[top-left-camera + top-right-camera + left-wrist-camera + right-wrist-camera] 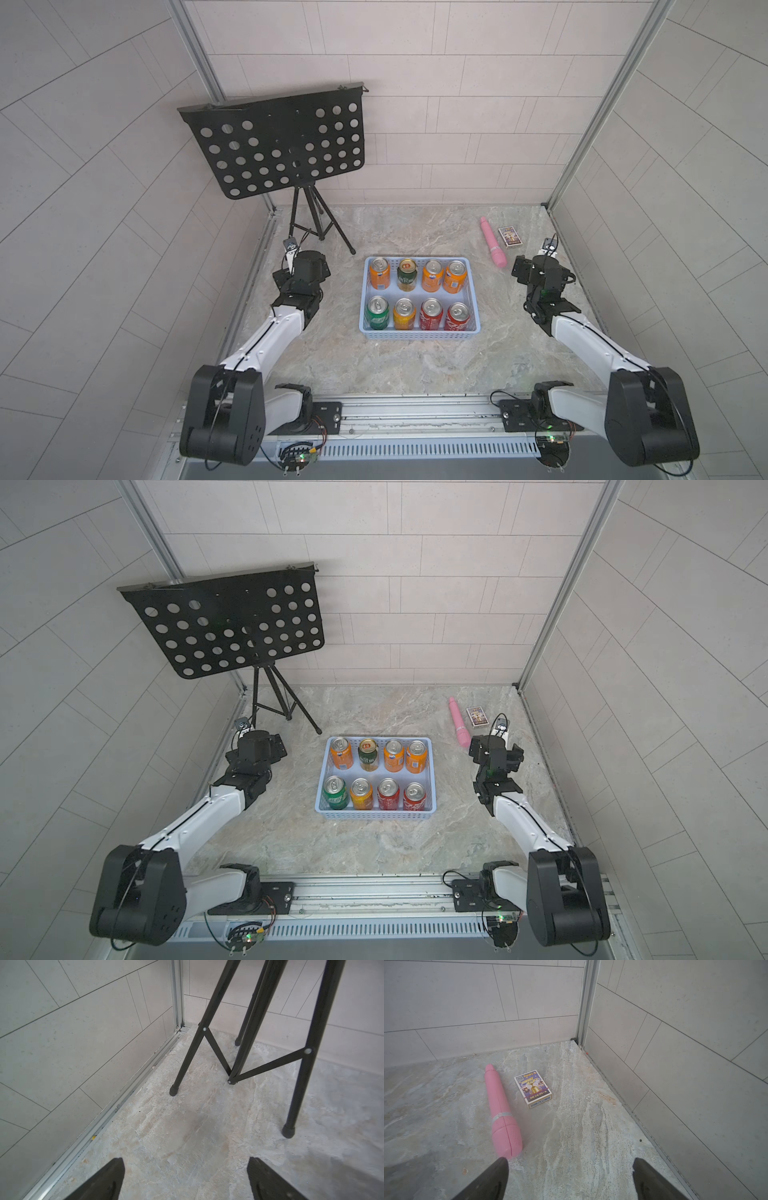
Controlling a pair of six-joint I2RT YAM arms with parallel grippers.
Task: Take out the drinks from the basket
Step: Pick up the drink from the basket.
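Eight cans [404, 313] are standing in the basket [419, 336]; I'm seeing left gripper [186, 1160] and right gripper [571, 1160] both released, empty.

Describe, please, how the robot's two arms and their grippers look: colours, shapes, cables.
Both arms match. The left arm and the right arm each have smooth white shells between bulky black joint housings, with a thin black cable along the white shell. The left gripper and the right gripper have matte black, wedge-shaped fingers tapering to the tips.
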